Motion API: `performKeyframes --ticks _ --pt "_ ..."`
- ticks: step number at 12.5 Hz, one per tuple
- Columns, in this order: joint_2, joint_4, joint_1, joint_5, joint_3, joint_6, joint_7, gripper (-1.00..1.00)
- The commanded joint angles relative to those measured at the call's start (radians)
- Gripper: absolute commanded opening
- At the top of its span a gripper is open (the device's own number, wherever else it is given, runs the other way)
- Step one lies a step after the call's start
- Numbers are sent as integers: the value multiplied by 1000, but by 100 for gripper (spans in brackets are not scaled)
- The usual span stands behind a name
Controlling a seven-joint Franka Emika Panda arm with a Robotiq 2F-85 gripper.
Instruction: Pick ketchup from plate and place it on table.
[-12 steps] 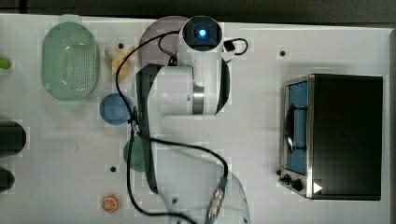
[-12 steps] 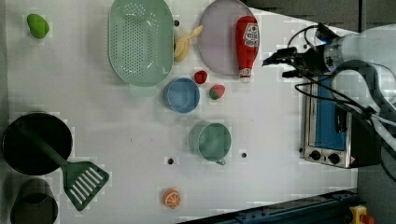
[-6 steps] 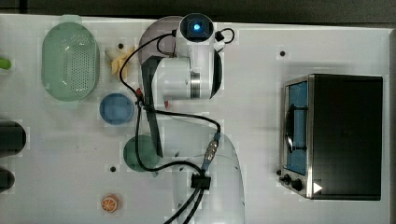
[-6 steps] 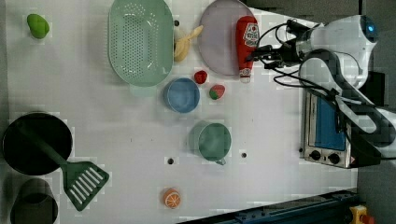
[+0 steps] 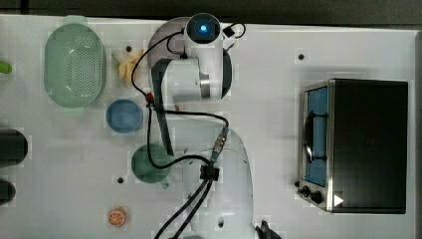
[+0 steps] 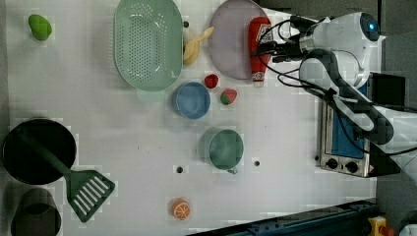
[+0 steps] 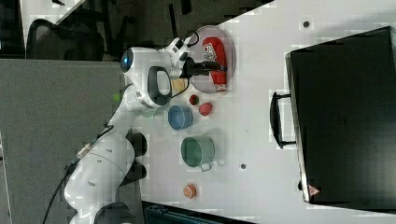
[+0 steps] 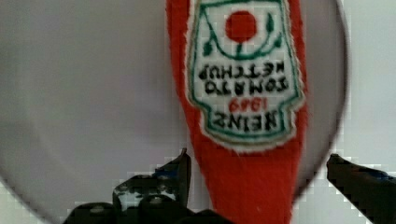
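Two open fingers of the gripper [image 8: 254, 170] straddle the ketchup bottle [image 6: 257, 48], which lies along one edge of the plate [image 6: 229, 44], so I judge the approach step current; next I should lower and close.

The desk [image 6: 123, 147] is evenly and brightly lit, with soft shadows; blocky compression is seen, and the wrist view is blurred.
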Motion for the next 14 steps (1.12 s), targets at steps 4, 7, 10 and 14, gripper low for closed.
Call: performKeyframes --ticks 4,7,10,14 --pt "46 39 4 -25 5 116 -45 69" --pt "46 46 5 -25 6 119 -45 25" --pt "15 70 6 -25 14 117 -43 25" --pt "-120 61 -4 28 14 24 -26 25"
